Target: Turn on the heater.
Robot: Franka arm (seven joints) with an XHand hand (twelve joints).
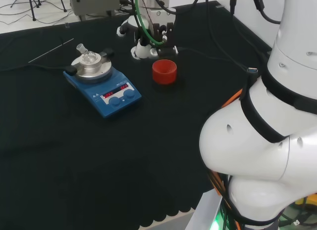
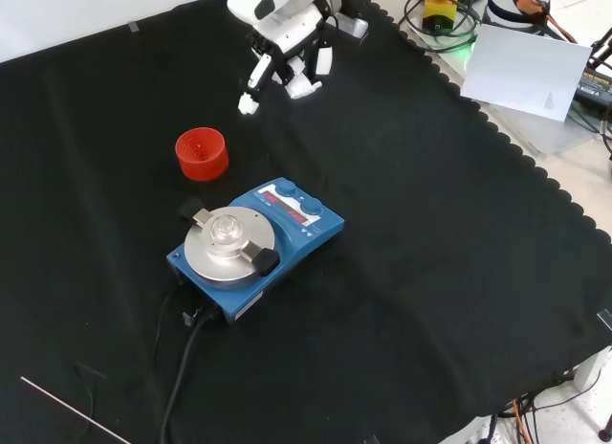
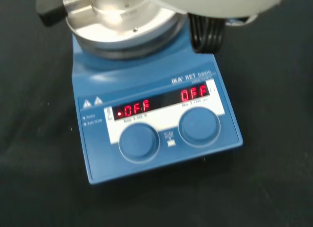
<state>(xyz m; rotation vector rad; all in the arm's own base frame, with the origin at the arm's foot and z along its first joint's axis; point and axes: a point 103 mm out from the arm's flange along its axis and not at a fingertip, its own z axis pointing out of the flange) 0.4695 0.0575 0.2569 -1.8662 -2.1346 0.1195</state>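
Black cloth (image 2: 430,272) under blue heater (image 2: 256,247); red ring (image 2: 202,153) near.

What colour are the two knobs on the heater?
Blue, like the heater body; the knobs show best in the wrist view.

head view: behind and above arm, looking over bench | front view: opposite side, looking down on cloth | wrist view: close above heater (image 3: 151,109) | shared: heater
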